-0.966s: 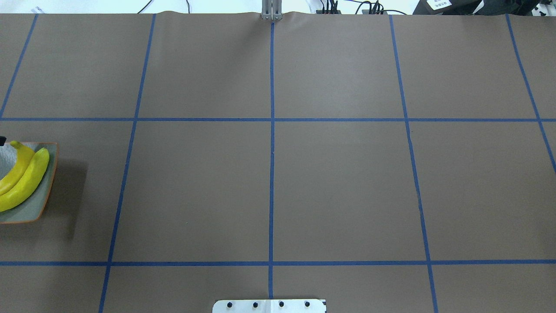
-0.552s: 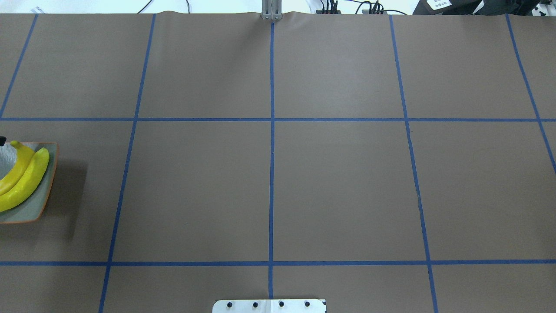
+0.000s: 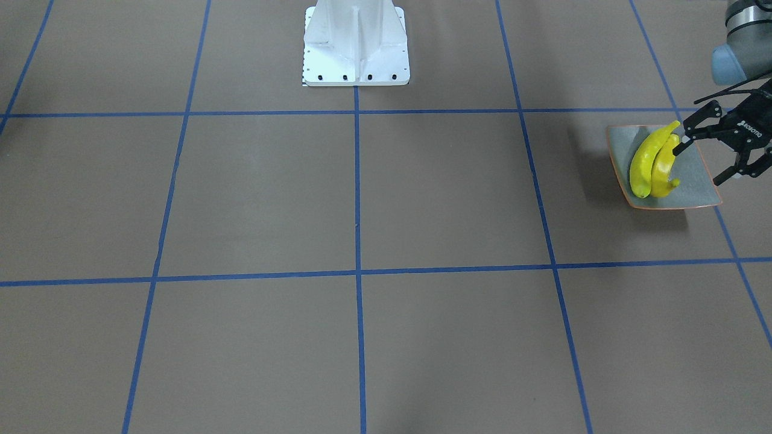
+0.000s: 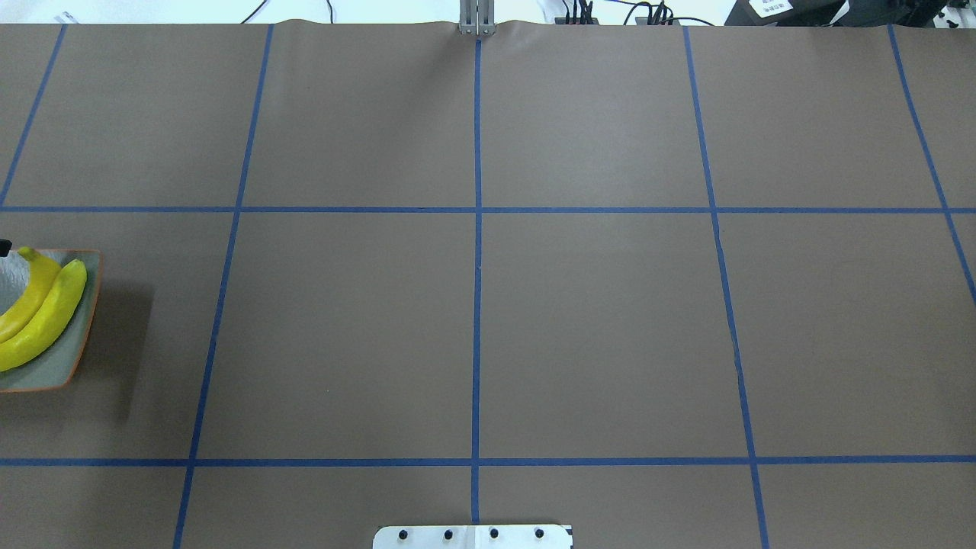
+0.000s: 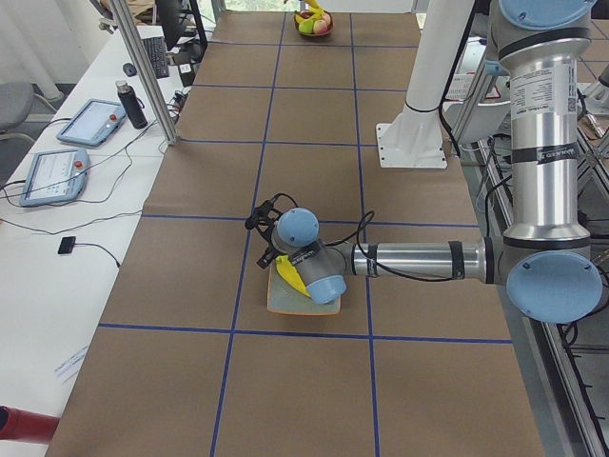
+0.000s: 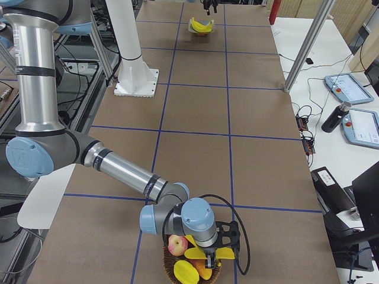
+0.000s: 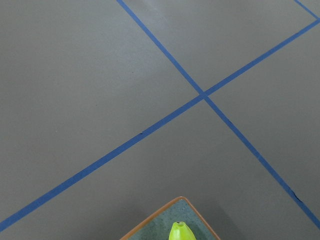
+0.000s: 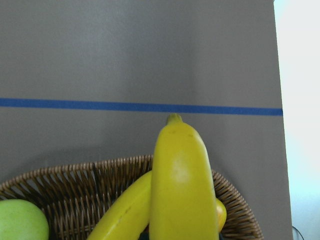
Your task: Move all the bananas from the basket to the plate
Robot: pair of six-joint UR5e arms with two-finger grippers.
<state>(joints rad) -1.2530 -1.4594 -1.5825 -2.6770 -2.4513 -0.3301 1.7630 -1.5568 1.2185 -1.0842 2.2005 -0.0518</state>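
Comparing the overhead view with that of a second ago, no shift is found: the plate (image 4: 72,358) sits at the same spot at the table's left edge, and the two bananas (image 4: 46,313) on it lie side by side as before.

The front-facing view shows the left gripper (image 3: 702,160) over the plate's outer side with its fingers spread wide. One fingertip is close against the upper end of the nearer banana; contact cannot be confirmed.

Two more bananas (image 8: 180,185) are at the wicker basket (image 6: 177,272), at the table's far right end, well apart from the plate. In the right wrist view the upper one fills the middle of the frame, with its tip out past the rim. A green apple (image 8: 20,220) lies in the basket beside them.

The right gripper (image 6: 219,245) is rising above the basket. Its fingers are closed on a banana.

White lettering on the left gripper's black body reads ROBOTIQ, seen upside down. A white label (image 4: 770,6) beyond the table's far edge is too small to read.
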